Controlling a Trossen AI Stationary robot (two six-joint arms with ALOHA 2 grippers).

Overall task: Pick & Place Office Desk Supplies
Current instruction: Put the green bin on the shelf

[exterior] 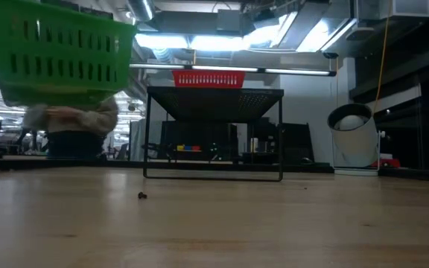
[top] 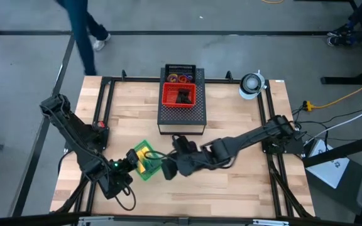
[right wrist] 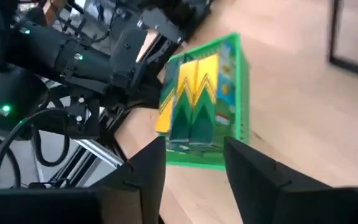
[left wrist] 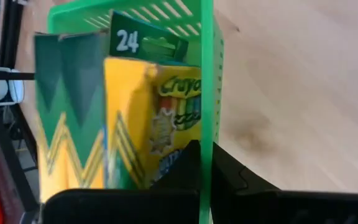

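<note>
A small green basket (top: 147, 161) holds yellow-and-green crayon boxes (left wrist: 148, 112) standing on end. My left gripper (top: 132, 162) is shut on the basket at its left side. In the low view the basket (exterior: 58, 52) hangs well above the tabletop. My right gripper (right wrist: 194, 155) stands open just to the right of the basket (right wrist: 207, 99), its fingers apart from it. A red basket (top: 182, 95) with small black clips sits on the black perforated stand (top: 181, 116), and coloured rings (top: 180, 78) lie just behind it. My left gripper pinches one side wall of the green basket near its rim (left wrist: 207, 118). One finger (left wrist: 185, 168) is inside next to a crayon box and the other (left wrist: 238, 180) is outside. The fingers come from the table's left, slanting down. The basket is lifted clear of the table.
A white open container stands at the far right corner. A tiny dark speck (exterior: 141, 196) lies on the wood in front of the stand. Bare wood spreads to the right and near side of the basket. A person walks beyond the far edge.
</note>
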